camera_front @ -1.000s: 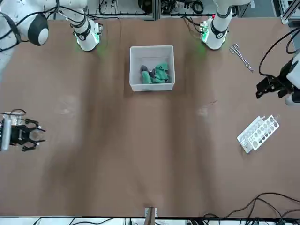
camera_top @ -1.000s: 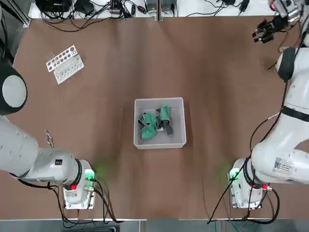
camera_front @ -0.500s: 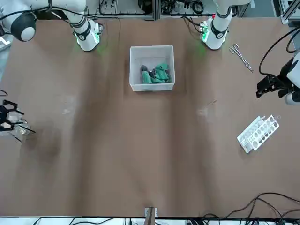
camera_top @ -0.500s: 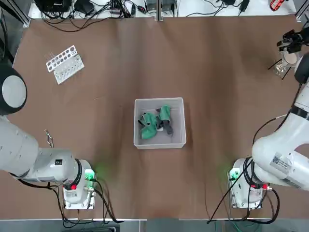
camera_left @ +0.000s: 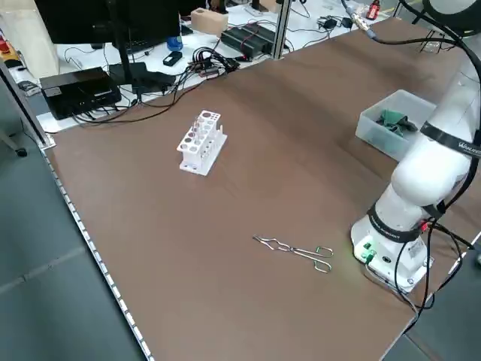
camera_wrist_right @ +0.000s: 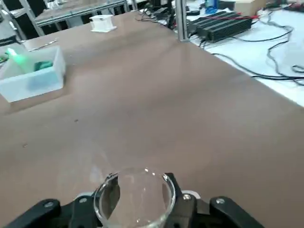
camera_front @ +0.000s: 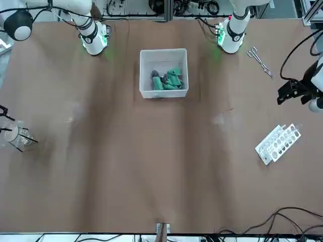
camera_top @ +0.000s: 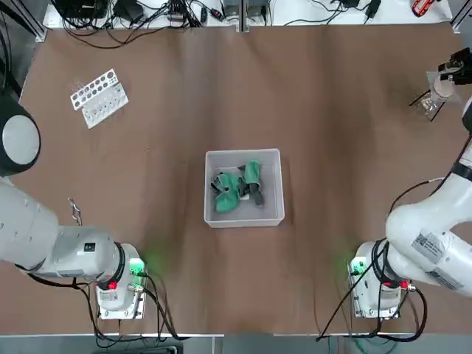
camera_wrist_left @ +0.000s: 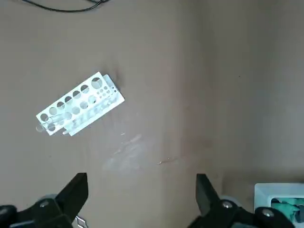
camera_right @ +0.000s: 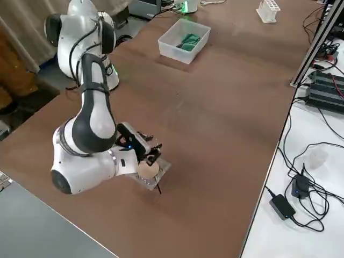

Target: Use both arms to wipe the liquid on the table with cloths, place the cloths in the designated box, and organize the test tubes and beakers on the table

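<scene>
Glass beaker [camera_wrist_right: 135, 197] sits between the right gripper [camera_wrist_right: 142, 211] fingers at the table's [camera_top: 332, 110] far right edge; grip unclear, fingertips cut off. Left gripper [camera_wrist_left: 142, 209] spread wide above the rack [camera_wrist_left: 78, 104]. Cloths [camera_top: 237, 184] lie in the box [camera_top: 244, 155], mid-table.

The bench [camera_top: 332, 147] is plain brown all over. The box [camera_top: 244, 156] is pale white-grey and a bit see-through. The cloths [camera_top: 236, 186] in it are bright green with dark grey patches. The rack [camera_top: 99, 98] with round holes is white. The arms [camera_top: 44, 243] are white with grey bands, and small green lights [camera_top: 137, 268] glow at their bases. The beaker [camera_wrist_right: 135, 197] is clear glass. The tongs [camera_left: 297, 250] are silver.
</scene>
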Motion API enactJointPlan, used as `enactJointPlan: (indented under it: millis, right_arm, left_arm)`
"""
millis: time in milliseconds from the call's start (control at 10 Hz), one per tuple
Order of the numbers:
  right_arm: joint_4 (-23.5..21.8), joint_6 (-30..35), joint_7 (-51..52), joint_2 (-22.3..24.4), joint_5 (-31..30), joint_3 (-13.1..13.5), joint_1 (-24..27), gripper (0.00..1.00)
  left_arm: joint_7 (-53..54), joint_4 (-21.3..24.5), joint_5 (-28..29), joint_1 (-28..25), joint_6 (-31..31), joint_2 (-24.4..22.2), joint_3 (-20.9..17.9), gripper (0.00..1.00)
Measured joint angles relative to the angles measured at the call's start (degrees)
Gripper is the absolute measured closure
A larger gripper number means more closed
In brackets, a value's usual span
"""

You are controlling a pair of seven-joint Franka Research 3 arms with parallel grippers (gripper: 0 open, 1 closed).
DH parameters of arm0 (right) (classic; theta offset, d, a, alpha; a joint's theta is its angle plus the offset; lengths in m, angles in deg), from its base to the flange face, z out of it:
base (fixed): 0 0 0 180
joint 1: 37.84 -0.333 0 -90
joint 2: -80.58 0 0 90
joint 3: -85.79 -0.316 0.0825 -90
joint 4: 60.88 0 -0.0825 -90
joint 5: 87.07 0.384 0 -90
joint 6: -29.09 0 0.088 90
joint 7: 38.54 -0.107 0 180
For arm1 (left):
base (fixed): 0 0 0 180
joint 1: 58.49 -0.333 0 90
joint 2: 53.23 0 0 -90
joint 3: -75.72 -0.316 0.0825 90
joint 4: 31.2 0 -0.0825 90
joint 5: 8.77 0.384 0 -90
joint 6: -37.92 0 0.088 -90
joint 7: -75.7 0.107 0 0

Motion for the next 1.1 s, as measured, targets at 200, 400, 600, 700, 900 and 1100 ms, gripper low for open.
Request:
enactJointPlan:
  millis: [200,400,600,700,900,1100]
  right_arm:
    - [0.02,-2.83,0.09,-0.58,0.38,-2.67,1.83,0.49]
    - [0.07,-5.71,0.12,-0.74,0.69,-3.02,2.63,0.49]
    - [0.08,-8.15,0.14,-0.96,2.37,-3.31,3.15,0.47]
    - [0.07,-8.42,0.14,-1.48,2.93,-3.46,3.17,0.44]
    - [0.06,-8.49,0.33,-2.59,3.17,-3.59,3.31,0.41]
    - [0.11,-8.48,0.48,-2.75,3.22,-3.6,4.37,0.4]
  left_arm:
    - [0.0,0.0,0.0,0.02,0.03,0.0,0.05,0.0]
    - [0.0,0.0,0.0,0.01,0.04,0.0,0.06,0.0]
    - [0.0,0.0,0.0,0.01,0.06,0.0,0.05,0.0]
    - [0.0,0.0,0.0,0.02,0.06,0.0,0.05,0.0]
    - [0.0,0.0,0.0,0.02,0.07,0.0,0.05,0.0]
    - [0.0,0.0,0.0,0.02,0.07,0.0,0.05,0.0]
